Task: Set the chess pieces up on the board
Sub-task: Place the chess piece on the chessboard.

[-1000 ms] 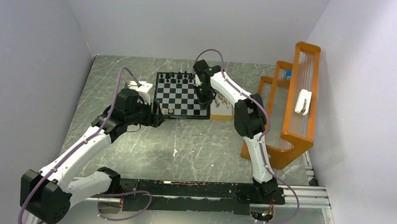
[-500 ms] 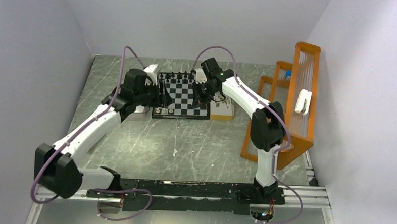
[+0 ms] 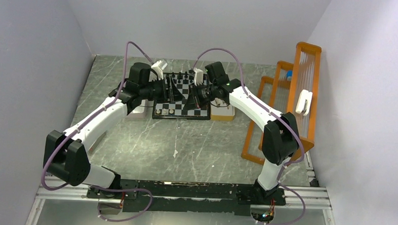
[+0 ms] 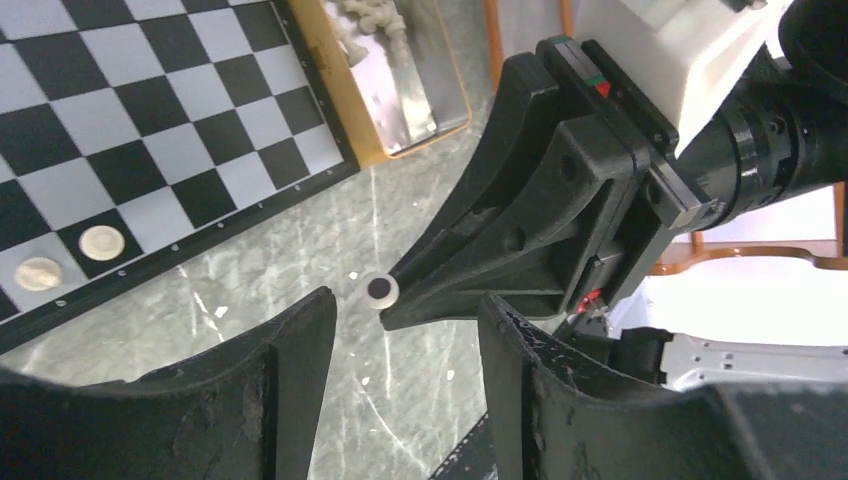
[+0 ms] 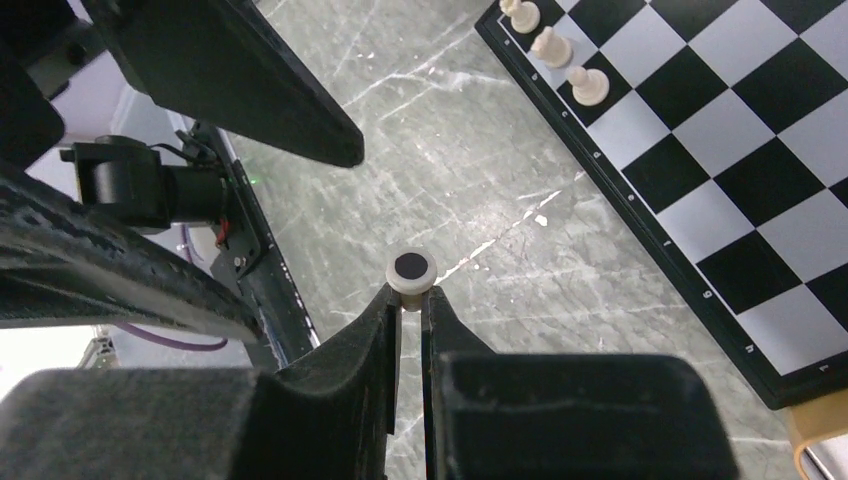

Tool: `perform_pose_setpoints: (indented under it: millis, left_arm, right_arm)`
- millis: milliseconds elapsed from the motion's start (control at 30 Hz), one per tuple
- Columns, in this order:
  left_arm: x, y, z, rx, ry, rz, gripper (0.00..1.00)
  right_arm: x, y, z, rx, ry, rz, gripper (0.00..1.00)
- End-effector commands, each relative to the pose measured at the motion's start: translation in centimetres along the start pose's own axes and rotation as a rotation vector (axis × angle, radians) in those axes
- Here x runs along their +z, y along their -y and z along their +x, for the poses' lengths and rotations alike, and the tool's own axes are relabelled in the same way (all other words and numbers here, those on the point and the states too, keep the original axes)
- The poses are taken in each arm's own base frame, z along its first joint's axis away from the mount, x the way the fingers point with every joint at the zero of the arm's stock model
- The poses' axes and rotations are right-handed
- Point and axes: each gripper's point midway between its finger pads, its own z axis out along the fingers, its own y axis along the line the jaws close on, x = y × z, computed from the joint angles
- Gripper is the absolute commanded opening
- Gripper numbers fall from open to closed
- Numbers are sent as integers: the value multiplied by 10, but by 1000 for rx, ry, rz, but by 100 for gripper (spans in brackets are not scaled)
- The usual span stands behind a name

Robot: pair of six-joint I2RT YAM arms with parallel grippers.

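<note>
The board (image 3: 199,111) lies mid-table, with black chess pieces (image 3: 184,75) on its far row and a few white ones (image 3: 165,111) at its near left. Both grippers hang above it, tips facing each other. My right gripper (image 5: 411,292) is shut on a white piece (image 5: 411,268), whose round base with a dark centre points outward. In the left wrist view that white piece (image 4: 380,288) sits just beyond the tips of my left gripper (image 4: 407,300), which is open and holds nothing. The piece is not between the left fingers (image 4: 300,340).
A tan tray (image 4: 330,80) with whitish pieces (image 4: 375,15) lies along the board's right side. A pale tray (image 3: 136,113) sits by the board's left side. An orange rack (image 3: 293,106) stands at the right. Three white pieces (image 5: 550,45) stand at the board's edge (image 5: 620,190).
My left arm has risen from the board's near left corner to its middle. My right gripper has lifted from the tan tray side and moved left, so the tips now meet.
</note>
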Motion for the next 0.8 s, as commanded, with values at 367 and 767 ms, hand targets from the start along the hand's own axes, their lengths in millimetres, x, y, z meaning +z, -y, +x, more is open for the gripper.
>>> perform_pose_setpoints:
  millis: [367, 767]
  left_arm:
    - [15, -7, 15, -182, -37, 22, 58]
    - [31, -17, 29, -325, -48, 44, 54]
  right_arm:
    - [-14, -27, -24, -57, 121, -70, 12]
    - [-9, -26, -30, -46, 157, -82, 13]
